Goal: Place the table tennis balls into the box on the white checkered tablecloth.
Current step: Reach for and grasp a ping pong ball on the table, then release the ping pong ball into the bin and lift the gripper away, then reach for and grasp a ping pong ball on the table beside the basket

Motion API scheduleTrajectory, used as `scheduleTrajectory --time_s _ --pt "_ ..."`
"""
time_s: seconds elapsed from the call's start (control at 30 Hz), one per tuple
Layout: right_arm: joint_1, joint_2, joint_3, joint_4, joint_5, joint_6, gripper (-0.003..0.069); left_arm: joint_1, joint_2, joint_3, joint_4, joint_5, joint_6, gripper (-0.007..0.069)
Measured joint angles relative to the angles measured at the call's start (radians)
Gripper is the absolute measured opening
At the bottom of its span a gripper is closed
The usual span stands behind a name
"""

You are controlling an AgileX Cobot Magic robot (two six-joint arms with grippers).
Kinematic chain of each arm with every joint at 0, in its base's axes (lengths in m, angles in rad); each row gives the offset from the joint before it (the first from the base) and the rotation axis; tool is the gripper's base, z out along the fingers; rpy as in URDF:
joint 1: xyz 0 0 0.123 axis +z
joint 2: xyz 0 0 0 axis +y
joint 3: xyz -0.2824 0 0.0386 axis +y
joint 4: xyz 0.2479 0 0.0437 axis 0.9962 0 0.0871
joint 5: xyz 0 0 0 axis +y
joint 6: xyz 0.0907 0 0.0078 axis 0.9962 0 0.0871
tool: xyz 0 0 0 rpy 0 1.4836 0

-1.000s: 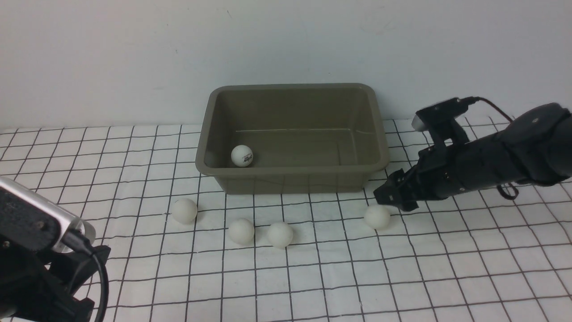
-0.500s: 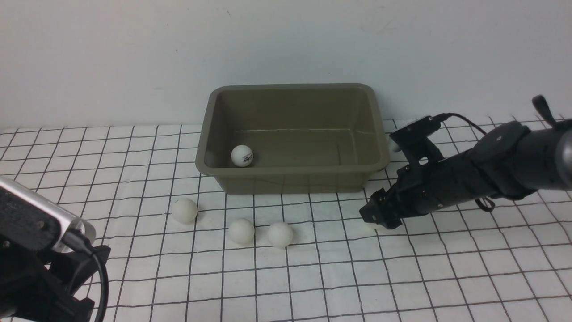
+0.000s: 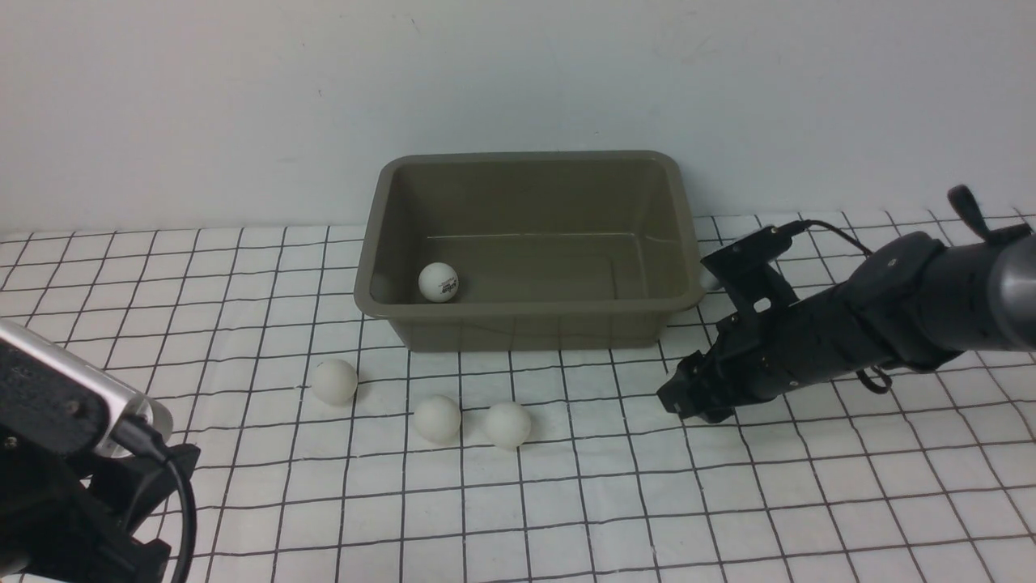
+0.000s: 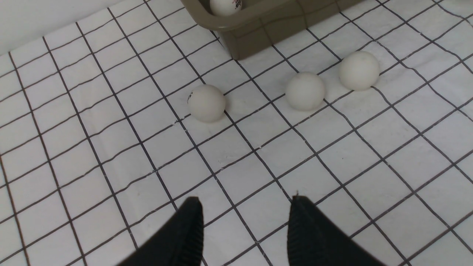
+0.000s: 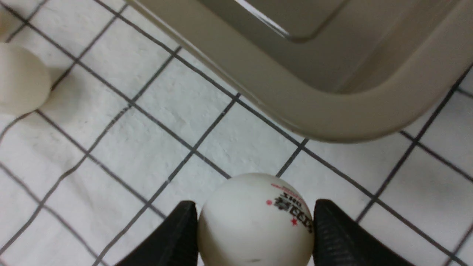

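The olive-grey box (image 3: 685, 243) stands at the back of the white checkered tablecloth (image 3: 728, 502). One table tennis ball (image 3: 439, 282) with a dark logo lies inside it. Three more balls lie on the cloth in front of the box: left (image 3: 334, 381), middle (image 3: 437, 418) and right (image 3: 507, 424). My right gripper (image 3: 686, 400) is low on the cloth by the box's near right corner. In the right wrist view the gripper (image 5: 255, 207) is shut on a fifth, printed ball (image 5: 255, 221), both fingers touching it. My left gripper (image 4: 245, 207) is open and empty, short of the three balls.
The box's rounded corner rim (image 5: 332, 114) is just beyond the held ball. One loose ball (image 5: 18, 83) shows at the right wrist view's edge. A white wall rises behind the box. My left arm's wrist camera (image 3: 57, 405) sits at the near left.
My right gripper has come down and to the left over the rightmost ball, which now sits between its fingers and is hidden in the front view. The left arm and other balls have not moved.
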Motion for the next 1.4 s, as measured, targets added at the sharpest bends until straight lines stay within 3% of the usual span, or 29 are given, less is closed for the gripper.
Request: scheduleTrajectory --time_s 0.17,0.3,0.5,0.87,0.97,1.17,1.4 --pt "-0.068 -0.174 0.000 -0.125 0.141 0.076 0.0361 0.000 0.000 0.000 -0.001 0.000 0.000 0.0288" --pt "-0.061 -0.236 -0.041 -0.059 0.143 0.058 0.0361 0.000 0.000 0.000 -0.001 0.000 0.000 0.0288" --pt "-0.010 -0.119 -0.195 0.039 0.141 0.021 0.0361 0.000 0.000 0.000 -0.001 -0.001 0.000 0.0288" --pt "0.011 0.218 -0.561 0.033 0.222 0.017 0.0362 0.000 0.000 0.000 -0.001 0.000 0.000 0.0288" --pt "0.011 0.245 -0.597 0.039 0.227 0.023 0.0393 0.000 0.000 0.000 -0.001 0.001 0.000 0.0288" --pt "0.010 0.243 -0.656 0.052 0.213 0.027 0.0574 0.000 0.000 0.000 -0.001 0.004 0.000 0.0288" --pt "-0.007 0.142 -0.681 0.007 0.280 0.050 0.0608 0.000 0.000 0.000 -0.001 0.012 0.000 0.0288"
